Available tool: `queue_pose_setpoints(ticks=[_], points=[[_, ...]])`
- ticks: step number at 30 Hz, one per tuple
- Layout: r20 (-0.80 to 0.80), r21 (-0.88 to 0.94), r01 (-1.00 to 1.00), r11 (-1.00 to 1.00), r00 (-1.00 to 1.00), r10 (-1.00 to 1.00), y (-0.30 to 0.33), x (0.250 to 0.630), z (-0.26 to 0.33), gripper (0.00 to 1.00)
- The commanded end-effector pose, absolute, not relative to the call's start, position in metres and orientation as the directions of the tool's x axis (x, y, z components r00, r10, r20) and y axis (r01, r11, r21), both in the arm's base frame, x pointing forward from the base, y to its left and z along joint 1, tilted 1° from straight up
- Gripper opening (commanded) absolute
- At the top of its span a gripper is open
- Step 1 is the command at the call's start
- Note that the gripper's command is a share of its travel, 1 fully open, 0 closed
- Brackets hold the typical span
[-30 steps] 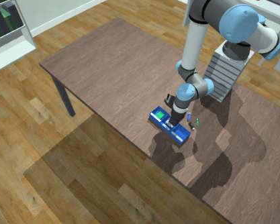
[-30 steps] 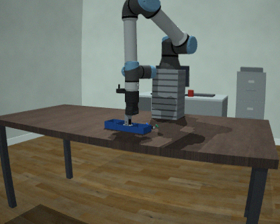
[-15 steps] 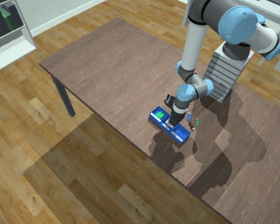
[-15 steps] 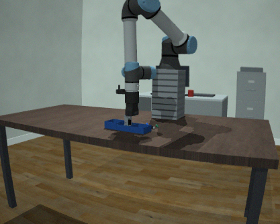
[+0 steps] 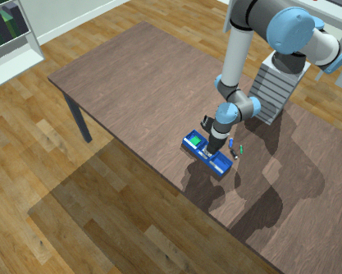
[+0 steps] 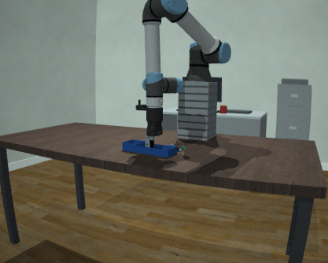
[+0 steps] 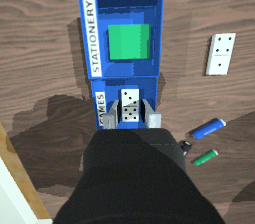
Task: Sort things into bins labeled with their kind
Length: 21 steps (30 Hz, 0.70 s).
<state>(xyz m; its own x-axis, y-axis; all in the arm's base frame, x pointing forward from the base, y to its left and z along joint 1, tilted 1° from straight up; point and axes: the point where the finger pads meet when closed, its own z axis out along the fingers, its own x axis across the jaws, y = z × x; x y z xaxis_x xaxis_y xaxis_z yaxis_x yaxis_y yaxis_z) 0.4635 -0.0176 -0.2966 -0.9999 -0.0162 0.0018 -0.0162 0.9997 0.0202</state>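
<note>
A row of blue bins (image 5: 207,152) stands near the table's front edge. In the wrist view the bin labelled STATIONERY (image 7: 125,40) holds a green block (image 7: 129,42). The bin labelled GAMES (image 7: 128,102) holds a white domino (image 7: 130,106). My gripper (image 7: 130,106) is low over the GAMES bin and open. Its fingers stand on either side of the domino with a gap on each side. A second white domino (image 7: 220,54) lies on the table beside the STATIONERY bin. A blue marker (image 7: 208,128), a green marker (image 7: 205,158) and a small dark thing (image 7: 186,146) lie on the table beside my wrist.
A third blue bin (image 5: 221,163) ends the row; its label is hidden. The arm's grey ribbed base (image 5: 276,88) stands behind the bins. The table's front edge (image 7: 10,155) runs close to the bins. The bins and gripper also show in the side view (image 6: 149,146).
</note>
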Motion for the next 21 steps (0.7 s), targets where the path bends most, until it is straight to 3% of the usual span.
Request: queue_pose_setpoints(ticks=[1,21], points=[[0.000,0.020,-0.016,1.000,-1.000,-0.016,-0.018,0.464,-0.296,0.65],[0.000,0.020,-0.016,1.000,-1.000,-0.016,-0.018,0.464,-0.272,0.65]])
